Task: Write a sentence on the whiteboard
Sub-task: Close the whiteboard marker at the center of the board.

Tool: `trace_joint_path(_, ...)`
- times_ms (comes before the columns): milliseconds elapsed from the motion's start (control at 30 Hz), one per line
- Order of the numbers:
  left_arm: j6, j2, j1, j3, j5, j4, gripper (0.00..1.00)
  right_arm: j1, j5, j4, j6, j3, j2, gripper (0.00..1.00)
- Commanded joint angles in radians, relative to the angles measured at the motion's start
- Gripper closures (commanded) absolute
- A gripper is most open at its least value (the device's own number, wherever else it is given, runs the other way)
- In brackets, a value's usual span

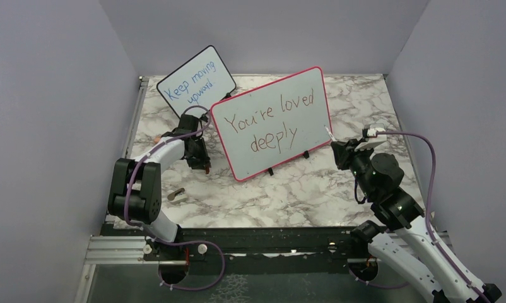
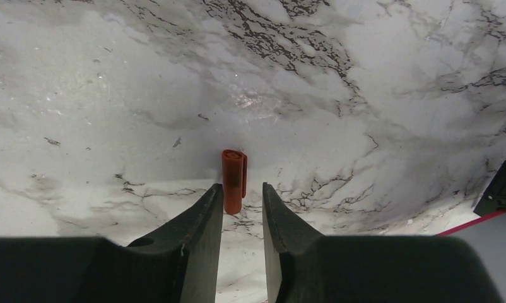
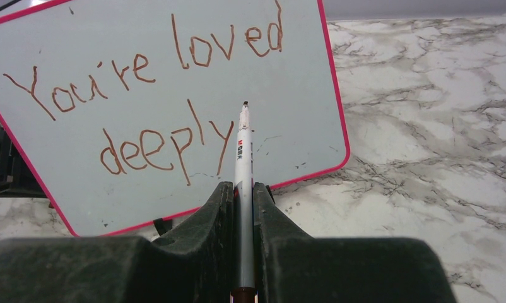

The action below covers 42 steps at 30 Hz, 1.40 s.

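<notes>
- Hanging low over the grey-veined white marble tabletop (image 2: 111,95), the left gripper (image 2: 243,187) has a short orange-red plastic marker cap (image 2: 233,172) right at its fingertips. Its jaws stand narrowly apart. A strip of marble shows between the cap and the right-hand finger, so nothing is clamped yet.
- The coming move turns on one relation: the cap sits straight ahead of this pincer, against or almost against the left-hand finger. Its long axis runs in line with the fingers. Whether it lies flat or stands on end I cannot tell.
- The right gripper (image 3: 242,186) is closed tight on a slim white-barrelled marker pen (image 3: 242,148), whose bare dark tip points at the large white rectangular whiteboard with the red-pink frame (image 1: 315,126). Whether the tip touches the board I cannot tell.
- That whiteboard stands propped mid-table between the two arms. The brownish-red handwritten sentence (image 1: 272,115), "You're loved deeply", looks complete to me, so I judge recapping the pen to be the step in hand. The left arm is by far the nearer to the cap.
- Only the left wrist view shows the gap between cap and finger; from above the gripper hides all but an orange fleck.
- Only the top view shows both arms together, and the smaller black-framed board with blue writing (image 1: 197,82) behind.
</notes>
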State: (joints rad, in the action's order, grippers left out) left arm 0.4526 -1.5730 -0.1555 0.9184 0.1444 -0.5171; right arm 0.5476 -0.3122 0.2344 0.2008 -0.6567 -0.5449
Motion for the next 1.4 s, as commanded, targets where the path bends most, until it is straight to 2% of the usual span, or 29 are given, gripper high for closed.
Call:
trace_joint_path(0, -0.019, -0.033, -0.024, 0.029, -0.036, -0.014, 0.73, -0.006, 0.016, -0.012, -0.009, -0.004, -0.003, 1.0)
trace_joint_path(300, -0.031, -0.09, -0.044, 0.019, -0.16, -0.041, 0.79, -0.006, 0.016, -0.008, -0.01, -0.005, -0.002, 1.0)
trace_joint_path(467, -0.014, -0.109, -0.044, 0.016, -0.185, -0.041, 0.81, -0.006, 0.027, -0.012, -0.014, 0.0, -0.011, 1.0)
trace_joint_path(733, 0.024, -0.068, -0.03, -0.009, -0.208, -0.037, 0.9, -0.006, 0.082, -0.022, -0.04, 0.004, -0.036, 1.0)
trace_joint_path(967, 0.083, 0.065, -0.029, -0.048, -0.173, -0.001, 1.0, -0.006, 0.219, -0.055, -0.05, 0.02, -0.052, 1.0)
trace_joint_path(1133, 0.146, 0.198, -0.029, -0.099, -0.146, 0.067, 1.0, -0.005, 0.354, -0.13, -0.053, 0.058, -0.069, 1.0)
trace_joint_path(1367, 0.22, 0.468, -0.029, -0.175, -0.076, 0.196, 1.0, -0.002, 0.514, -0.324, -0.005, 0.121, -0.114, 1.0)
